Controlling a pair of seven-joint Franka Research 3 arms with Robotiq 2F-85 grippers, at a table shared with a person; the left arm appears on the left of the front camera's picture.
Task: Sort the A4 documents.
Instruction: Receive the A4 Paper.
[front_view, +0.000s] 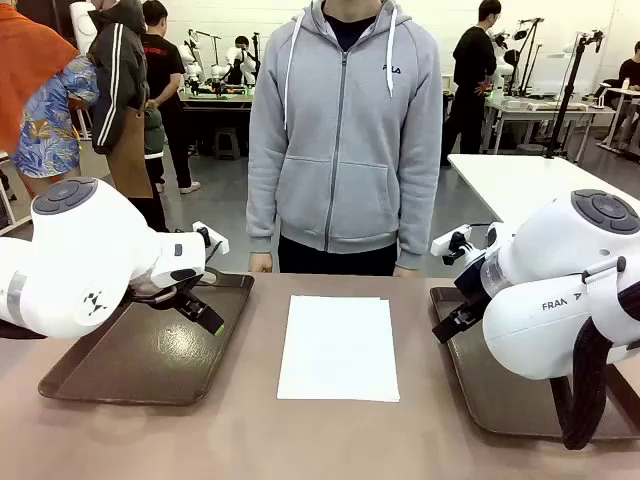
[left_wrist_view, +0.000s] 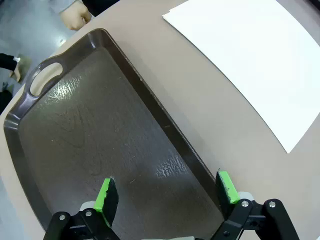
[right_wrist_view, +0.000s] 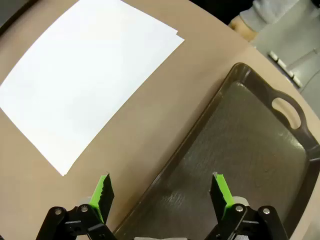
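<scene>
Wide-open left gripper (left_wrist_view: 167, 192), empty, over left brown tray (front_view: 70, 375) at table (front_view: 250, 440) left edge, A4 documents (front_view: 338, 347) stacked flat mid-table between trays, person (front_view: 345, 140) standing at far edge, right brown tray (front_view: 500, 410), right gripper (right_wrist_view: 161, 192) spread open, empty, above its inner rim.

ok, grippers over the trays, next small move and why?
Probably shift the right gripper off the rim of the dark brown rectangular tray toward the nearest edge of the white A4 paper sheets. Its jaws are open and empty, it straddles that rim, and the sheets lie unsorted on the table; the left gripper, also open, hangs over its own tray.
</scene>
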